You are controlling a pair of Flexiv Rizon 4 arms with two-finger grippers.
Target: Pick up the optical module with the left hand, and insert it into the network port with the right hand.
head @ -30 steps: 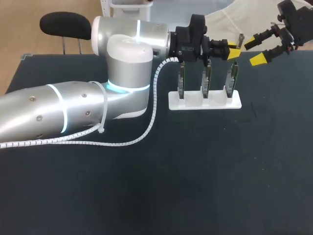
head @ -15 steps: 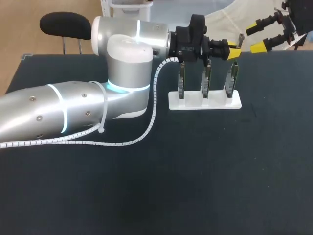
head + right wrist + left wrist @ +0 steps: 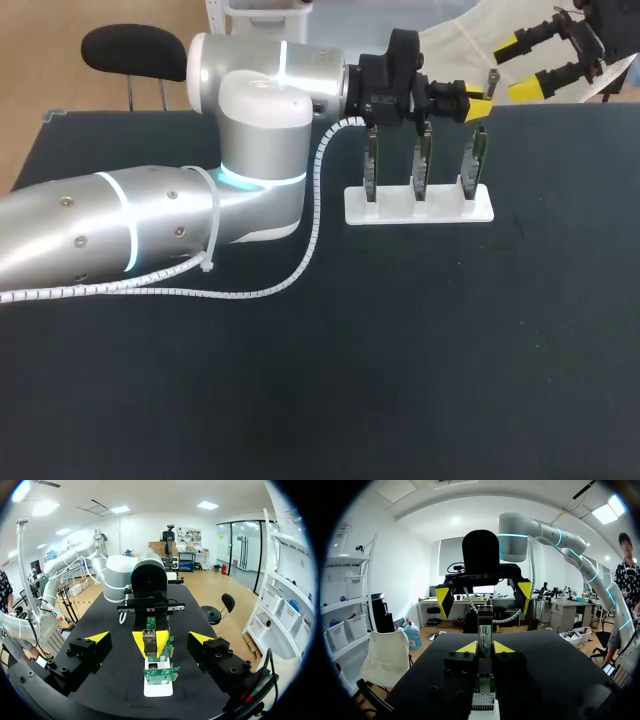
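The left tool [image 3: 485, 648] is clenching the optical module [image 3: 484, 630] between its yellow tips, and the module is sticking out beyond them. Under this tool the white stand [image 3: 420, 208] is sitting on the dark counter [image 3: 400, 350], carrying three green boards [image 3: 472, 162] on edge in a row. The tool's tips are hovering above the board at the row's end. The right tool [image 3: 517, 68] is hanging released, its fingers spread wide. It is facing the left tool from ahead of the module and touching neither.
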